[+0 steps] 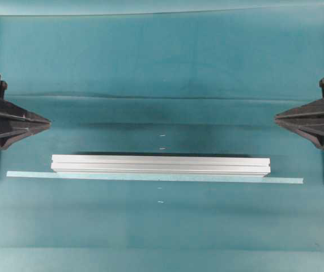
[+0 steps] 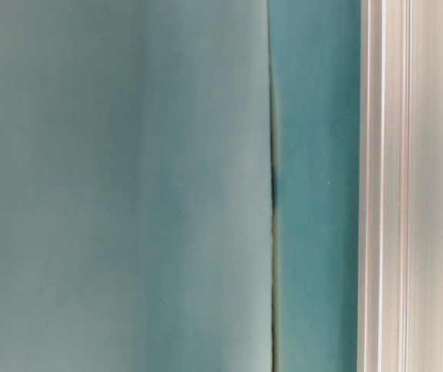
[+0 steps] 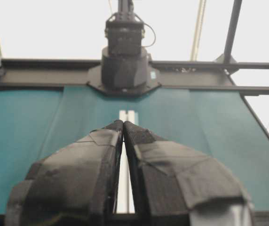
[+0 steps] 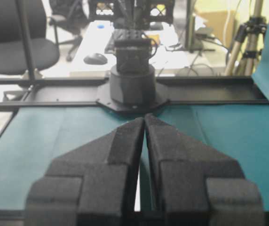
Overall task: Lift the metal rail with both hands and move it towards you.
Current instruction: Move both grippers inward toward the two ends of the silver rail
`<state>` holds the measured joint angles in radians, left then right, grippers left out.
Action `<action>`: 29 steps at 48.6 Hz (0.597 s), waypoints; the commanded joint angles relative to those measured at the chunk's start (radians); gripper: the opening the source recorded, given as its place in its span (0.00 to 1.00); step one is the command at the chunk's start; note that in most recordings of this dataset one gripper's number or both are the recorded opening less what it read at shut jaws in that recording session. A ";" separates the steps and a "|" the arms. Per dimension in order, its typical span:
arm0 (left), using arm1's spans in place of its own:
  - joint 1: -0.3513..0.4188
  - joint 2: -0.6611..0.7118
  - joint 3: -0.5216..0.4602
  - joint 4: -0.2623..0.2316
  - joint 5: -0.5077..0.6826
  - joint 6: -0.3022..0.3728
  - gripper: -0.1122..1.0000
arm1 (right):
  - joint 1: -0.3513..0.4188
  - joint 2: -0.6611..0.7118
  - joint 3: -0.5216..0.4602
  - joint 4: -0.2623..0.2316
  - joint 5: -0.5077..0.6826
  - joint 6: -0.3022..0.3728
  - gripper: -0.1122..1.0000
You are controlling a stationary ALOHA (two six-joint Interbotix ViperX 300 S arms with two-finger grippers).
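The metal rail (image 2: 411, 186) ran as a vertical band along the right side of the picture, from top edge to bottom edge; its pale silver face showed several lengthwise grooves; beside it on the left lay the teal cloth (image 2: 314, 186), darker near the rail and paler farther left; a dark crease (image 2: 273, 186) ran top to bottom between those two tones; neither gripper appeared here, so nothing could be placed relative to one.
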<state>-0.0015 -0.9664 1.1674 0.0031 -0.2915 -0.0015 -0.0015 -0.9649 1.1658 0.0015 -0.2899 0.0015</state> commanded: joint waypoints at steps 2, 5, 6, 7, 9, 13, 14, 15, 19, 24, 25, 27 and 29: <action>0.006 0.060 -0.049 0.006 0.020 -0.037 0.23 | -0.003 0.021 -0.021 0.023 -0.008 0.009 0.23; 0.008 0.087 -0.066 0.009 0.037 -0.052 0.14 | -0.003 0.034 -0.031 0.054 -0.002 0.017 0.19; 0.008 0.098 -0.074 0.011 0.043 -0.058 0.12 | -0.003 0.038 -0.034 0.058 0.002 0.020 0.16; 0.008 0.106 -0.078 0.009 0.048 -0.063 0.10 | -0.003 0.044 -0.037 0.063 0.003 0.023 0.14; 0.008 0.121 -0.091 0.011 0.057 -0.066 0.06 | -0.003 0.054 -0.043 0.064 0.009 0.031 0.11; 0.008 0.149 -0.118 0.011 0.094 -0.067 0.05 | -0.006 0.075 -0.066 0.066 0.048 0.044 0.09; 0.009 0.155 -0.127 0.009 0.109 -0.066 0.05 | -0.008 0.080 -0.074 0.066 0.064 0.051 0.09; 0.008 0.160 -0.135 0.011 0.124 -0.066 0.05 | -0.012 0.089 -0.086 0.066 0.094 0.058 0.09; 0.012 0.184 -0.175 0.011 0.213 -0.066 0.05 | -0.031 0.114 -0.129 0.066 0.204 0.081 0.09; 0.020 0.213 -0.241 0.012 0.373 -0.064 0.05 | -0.061 0.144 -0.193 0.066 0.382 0.114 0.09; 0.023 0.219 -0.253 0.012 0.400 -0.064 0.05 | -0.069 0.150 -0.209 0.066 0.416 0.120 0.09; 0.026 0.235 -0.281 0.014 0.460 -0.064 0.05 | -0.083 0.163 -0.236 0.066 0.486 0.132 0.09; 0.032 0.250 -0.307 0.014 0.517 -0.060 0.05 | -0.095 0.178 -0.264 0.066 0.549 0.141 0.09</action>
<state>0.0199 -0.7378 0.9296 0.0138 0.1335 -0.0660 -0.0736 -0.8115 0.9649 0.0629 0.1565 0.1319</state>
